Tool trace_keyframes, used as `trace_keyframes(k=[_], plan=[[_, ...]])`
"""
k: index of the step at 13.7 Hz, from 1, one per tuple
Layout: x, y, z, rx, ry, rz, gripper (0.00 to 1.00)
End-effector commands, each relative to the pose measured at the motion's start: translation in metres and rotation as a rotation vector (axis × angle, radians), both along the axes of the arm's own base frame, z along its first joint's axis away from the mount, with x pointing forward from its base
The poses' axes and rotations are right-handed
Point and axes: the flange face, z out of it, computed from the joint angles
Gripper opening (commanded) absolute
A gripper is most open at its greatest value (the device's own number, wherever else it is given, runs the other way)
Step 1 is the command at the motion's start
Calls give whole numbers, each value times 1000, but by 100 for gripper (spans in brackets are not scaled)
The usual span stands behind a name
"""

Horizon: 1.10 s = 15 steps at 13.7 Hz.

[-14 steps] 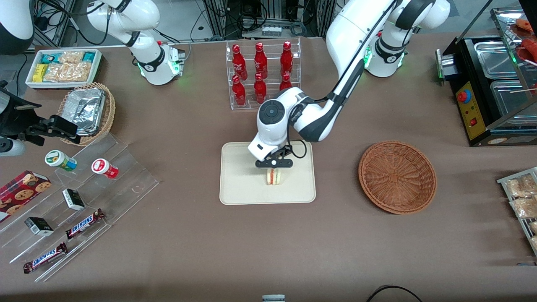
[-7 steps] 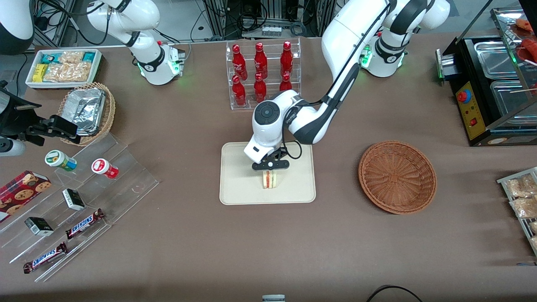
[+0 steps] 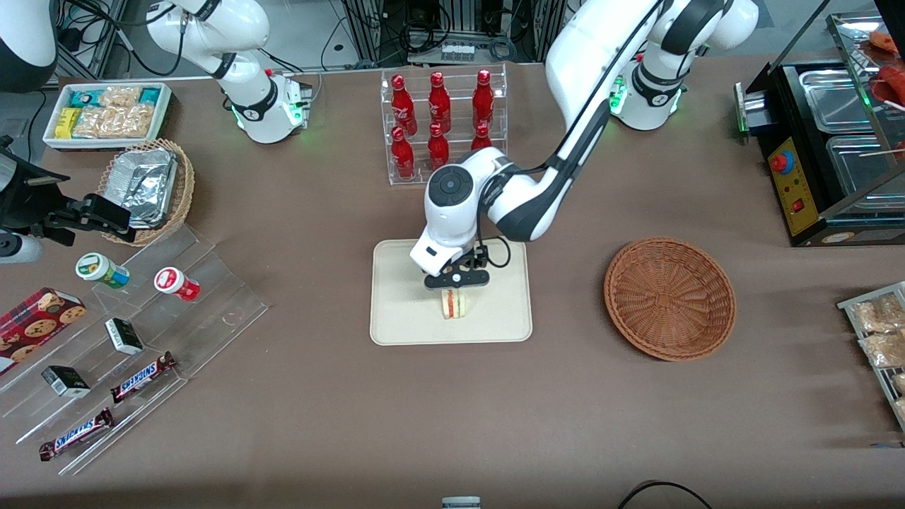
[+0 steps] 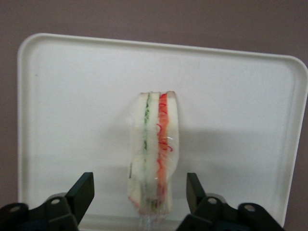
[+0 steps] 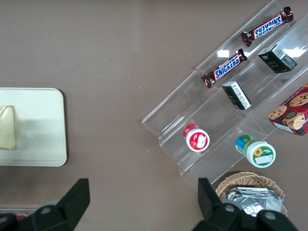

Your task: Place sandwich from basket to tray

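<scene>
Hovering just above the tray (image 3: 396, 318), the gripper (image 4: 139, 197) has its fingers spread wide, clear of the sandwich (image 4: 153, 154), which stands on edge near the tray's middle. Basket (image 3: 669, 298) sits empty toward the working arm's end of the worktop. Placement looks done; only retreat is left.

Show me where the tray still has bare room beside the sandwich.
The sandwich stands mid-tray, under the open gripper, fingers clear of it. Bare patches: between sandwich and the tray rim toward each arm's end. Crowded only above the sandwich. The basket holds nothing.
</scene>
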Motion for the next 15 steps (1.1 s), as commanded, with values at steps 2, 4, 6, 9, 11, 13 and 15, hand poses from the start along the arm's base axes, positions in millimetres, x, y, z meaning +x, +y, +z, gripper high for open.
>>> trace_keyframes(k=[2,4,6,9,11,13,15], plan=[[24,107,139,85,54,136,100],[33,167,188,106,79,121,100],[40,231,226,121,113,96,100],[45,309,264,116,142,29,100],[48,358,277,87,157,-8,100],[46,404,287,49,159,-46,100],[37,442,292,-4,164,-112,100]])
